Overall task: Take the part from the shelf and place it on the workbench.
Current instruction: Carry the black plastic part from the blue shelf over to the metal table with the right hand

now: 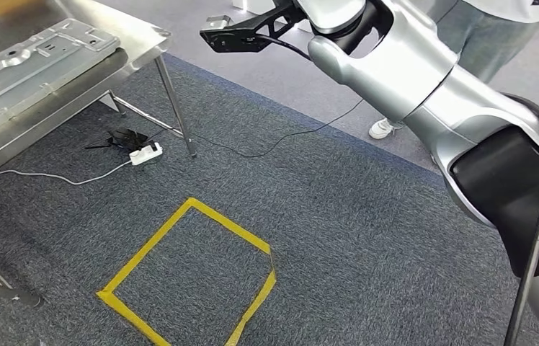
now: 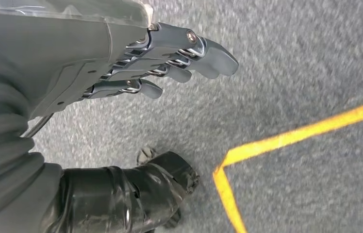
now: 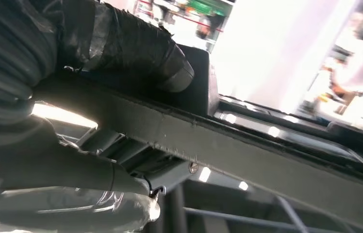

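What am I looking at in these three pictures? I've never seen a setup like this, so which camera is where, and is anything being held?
It is a humanoid robot with two silver arms. The head view looks down from its body: its right arm reaches forward, ending in the right robot hand. A pressed metal part lies on the workbench, yellow tape marks the carpet, and a person stands nearby. The other two cameras sit at the wrists. The left robot hand hangs over the carpet, holding nothing. In the right wrist view, that hand lies around a dark bar; whether it grips it is unclear.
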`<act>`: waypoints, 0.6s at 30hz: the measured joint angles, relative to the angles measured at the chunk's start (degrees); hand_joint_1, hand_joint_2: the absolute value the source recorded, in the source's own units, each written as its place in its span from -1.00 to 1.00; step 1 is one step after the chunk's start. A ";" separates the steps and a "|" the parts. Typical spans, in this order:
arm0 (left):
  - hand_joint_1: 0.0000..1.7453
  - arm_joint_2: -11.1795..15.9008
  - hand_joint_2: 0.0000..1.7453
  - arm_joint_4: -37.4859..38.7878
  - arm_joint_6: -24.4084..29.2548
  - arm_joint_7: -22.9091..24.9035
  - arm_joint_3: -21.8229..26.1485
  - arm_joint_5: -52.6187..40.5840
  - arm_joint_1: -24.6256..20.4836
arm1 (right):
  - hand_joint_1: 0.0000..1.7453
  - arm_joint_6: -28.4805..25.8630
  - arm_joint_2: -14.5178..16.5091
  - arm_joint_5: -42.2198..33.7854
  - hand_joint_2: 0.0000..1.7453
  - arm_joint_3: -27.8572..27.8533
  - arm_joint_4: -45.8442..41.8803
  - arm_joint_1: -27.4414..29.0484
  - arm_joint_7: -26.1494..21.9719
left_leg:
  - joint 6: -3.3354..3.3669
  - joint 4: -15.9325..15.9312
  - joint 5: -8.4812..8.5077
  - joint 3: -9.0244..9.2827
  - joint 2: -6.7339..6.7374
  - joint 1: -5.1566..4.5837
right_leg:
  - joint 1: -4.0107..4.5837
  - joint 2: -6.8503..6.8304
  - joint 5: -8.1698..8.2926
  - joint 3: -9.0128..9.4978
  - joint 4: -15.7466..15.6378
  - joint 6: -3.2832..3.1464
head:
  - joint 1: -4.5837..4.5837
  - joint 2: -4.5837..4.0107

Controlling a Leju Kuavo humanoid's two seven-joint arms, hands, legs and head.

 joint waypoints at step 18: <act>-1.00 0.01 1.00 0.02 -0.03 -0.09 0.00 0.02 -0.19 | 1.00 -0.68 -0.34 0.50 1.00 -0.09 -0.11 0.54 0.04 | 3.25 -15.72 6.20 9.07 -4.06 -0.94 | -0.15 2.33 -3.27 -6.20 11.31 2.41 | 0.60 0.00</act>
